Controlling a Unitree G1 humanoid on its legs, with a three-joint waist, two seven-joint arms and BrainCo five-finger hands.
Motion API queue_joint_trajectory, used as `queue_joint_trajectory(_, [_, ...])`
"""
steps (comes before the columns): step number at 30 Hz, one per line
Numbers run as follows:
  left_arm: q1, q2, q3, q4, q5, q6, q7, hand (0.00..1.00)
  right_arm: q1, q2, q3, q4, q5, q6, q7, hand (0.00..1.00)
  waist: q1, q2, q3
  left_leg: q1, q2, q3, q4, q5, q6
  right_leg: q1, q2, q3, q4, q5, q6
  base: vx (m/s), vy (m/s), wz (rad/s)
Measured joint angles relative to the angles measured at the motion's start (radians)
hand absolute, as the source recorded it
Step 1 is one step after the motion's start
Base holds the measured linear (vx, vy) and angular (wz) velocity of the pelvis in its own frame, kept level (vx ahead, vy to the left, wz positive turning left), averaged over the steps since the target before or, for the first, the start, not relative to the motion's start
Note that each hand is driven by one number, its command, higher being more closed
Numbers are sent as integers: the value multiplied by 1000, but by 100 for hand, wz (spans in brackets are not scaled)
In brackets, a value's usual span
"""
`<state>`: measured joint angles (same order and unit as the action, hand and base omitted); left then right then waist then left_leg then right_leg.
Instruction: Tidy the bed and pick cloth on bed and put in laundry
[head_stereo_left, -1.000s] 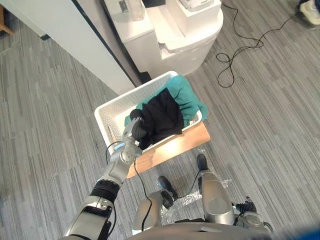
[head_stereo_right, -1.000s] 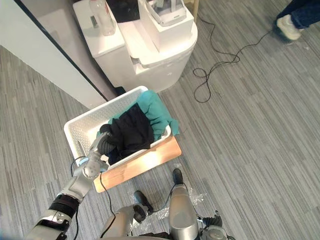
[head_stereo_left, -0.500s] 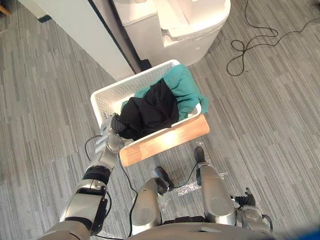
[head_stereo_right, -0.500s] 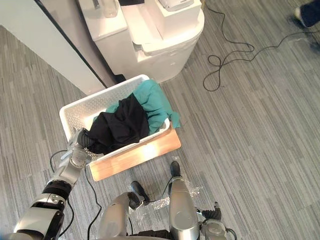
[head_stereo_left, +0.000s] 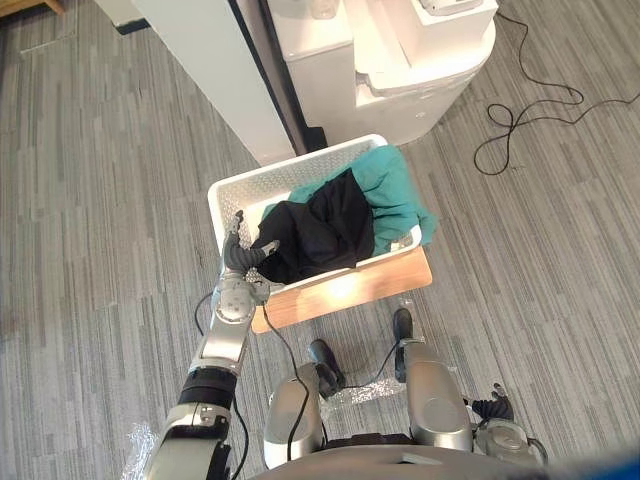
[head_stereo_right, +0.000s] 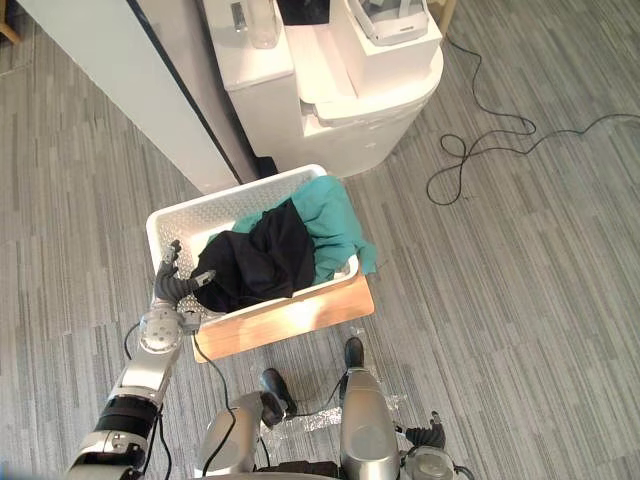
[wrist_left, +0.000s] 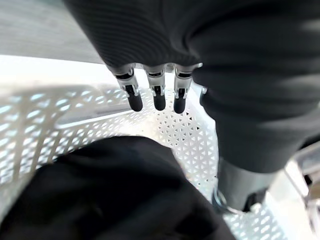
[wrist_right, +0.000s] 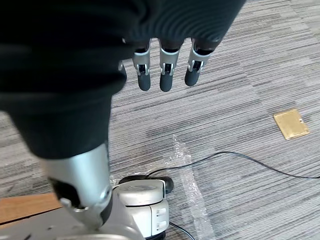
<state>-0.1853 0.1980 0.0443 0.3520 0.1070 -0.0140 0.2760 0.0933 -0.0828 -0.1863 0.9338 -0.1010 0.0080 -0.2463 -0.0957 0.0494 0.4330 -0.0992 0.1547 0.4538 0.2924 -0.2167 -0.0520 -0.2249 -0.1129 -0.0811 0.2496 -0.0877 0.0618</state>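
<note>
One black cloth (head_stereo_left: 318, 228) lay in the basket (head_stereo_left: 285, 165); my open left hand (head_stereo_left: 239, 260), just beside it, needed lifting clear without snagging, I judged.

Matt black cloth (head_stereo_left: 315, 230) and teal cloth (head_stereo_left: 395, 190) lie in a perforated plastic basket (head_stereo_left: 270, 170).

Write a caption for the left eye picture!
Left hand open at the basket holding black cloth and teal cloth.

Bright, even light, with glare on the wooden board (head_stereo_left: 345, 292).
</note>
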Motion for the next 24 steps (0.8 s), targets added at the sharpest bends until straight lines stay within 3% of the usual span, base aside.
queue_joint_trajectory(8, [152,-52,77,-64,-219,-57,-41,0,4,-9,0,67,-1,33,9,0,3,2,-138,99,-34,-12,-195,91,-20,82,4,-40,-96,16,9,62,-24,11])
queue_joint_trajectory(12, [208,-74,110,-64,-330,-69,-62,0,13,-9,-3,66,-2,44,11,0,8,0,-178,139,-39,-30,-255,124,-25,129,8,-73,-132,21,10,23,-17,20])
queue_joint_trajectory(16, [303,-95,137,-53,-382,-71,-88,0,33,-4,-17,65,-2,51,31,0,43,-5,-231,174,-39,-34,-293,143,-32,163,15,-88,-150,21,9,3,-15,8])
queue_joint_trajectory(24, [381,-190,316,299,-416,-56,-119,0,43,37,-71,19,13,51,47,0,74,-34,-308,207,-40,-50,-345,167,-34,214,16,-137,-181,24,6,-36,-15,13])
